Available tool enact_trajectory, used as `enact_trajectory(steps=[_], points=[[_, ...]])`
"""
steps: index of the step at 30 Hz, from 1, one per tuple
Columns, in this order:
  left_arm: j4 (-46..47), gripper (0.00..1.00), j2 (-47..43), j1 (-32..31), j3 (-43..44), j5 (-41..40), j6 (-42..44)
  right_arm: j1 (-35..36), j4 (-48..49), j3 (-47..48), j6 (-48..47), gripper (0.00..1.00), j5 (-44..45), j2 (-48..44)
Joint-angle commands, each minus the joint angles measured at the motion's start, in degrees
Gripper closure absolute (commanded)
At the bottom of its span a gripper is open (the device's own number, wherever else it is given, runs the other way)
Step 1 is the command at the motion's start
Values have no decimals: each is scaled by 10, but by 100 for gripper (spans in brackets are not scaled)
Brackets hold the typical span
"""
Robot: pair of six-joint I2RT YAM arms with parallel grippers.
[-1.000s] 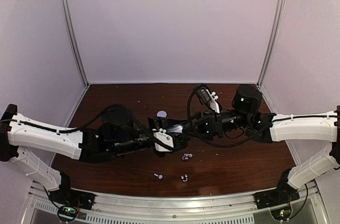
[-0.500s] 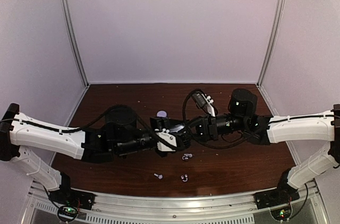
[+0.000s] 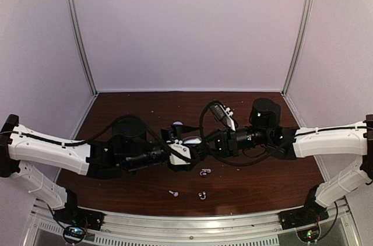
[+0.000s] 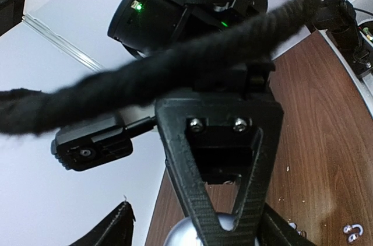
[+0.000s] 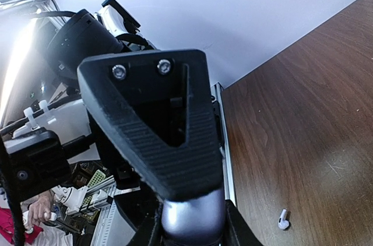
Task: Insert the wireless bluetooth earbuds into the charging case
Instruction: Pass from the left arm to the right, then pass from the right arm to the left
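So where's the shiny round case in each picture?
Top external: the case sits near the middle of the picture, a little below centre.
Left wrist: the case peeks in at the bottom edge, just left of centre.
Right wrist: the case is at the bottom edge, in the centre.
Shared landmark: the brown table.

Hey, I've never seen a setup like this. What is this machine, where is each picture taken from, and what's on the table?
These are two robot arms bolted at a table's near edge, each ending in a two-finger end effector. The wide picture looks down from above and behind; the other two come from wrist cameras, so a black finger fills each. The left end effector and right end effector meet around a round silver case; the right one grips it. A few tiny earbuds lie loose on the table.
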Motion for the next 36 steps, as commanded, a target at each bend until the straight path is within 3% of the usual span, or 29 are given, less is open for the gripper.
enact_trajectory(steps=[1, 5, 12, 19, 28, 31, 34, 36], points=[[3, 27, -47, 4, -18, 15, -27, -11, -5, 4, -15, 83, -11, -22], [-21, 27, -64, 4, -31, 17, -32, -17, -6, 6, -17, 83, -20, -28], [-36, 40, -73, 4, -33, 34, -24, -17, -3, 9, -14, 83, -33, -19], [-43, 40, -60, 4, -33, 26, -17, -17, -2, 10, -10, 83, -40, -21], [-45, 55, -51, 4, -31, 19, 4, -17, 5, 4, -6, 82, -50, -20], [-39, 61, -51, 4, -31, 20, 9, -17, 14, 0, -1, 75, -52, -21], [-22, 62, -53, 4, -33, 18, 8, -17, 37, -10, 13, 61, -50, -19], [-13, 63, -51, 4, -33, 16, 8, -17, 65, -18, 28, 58, -49, -16]])
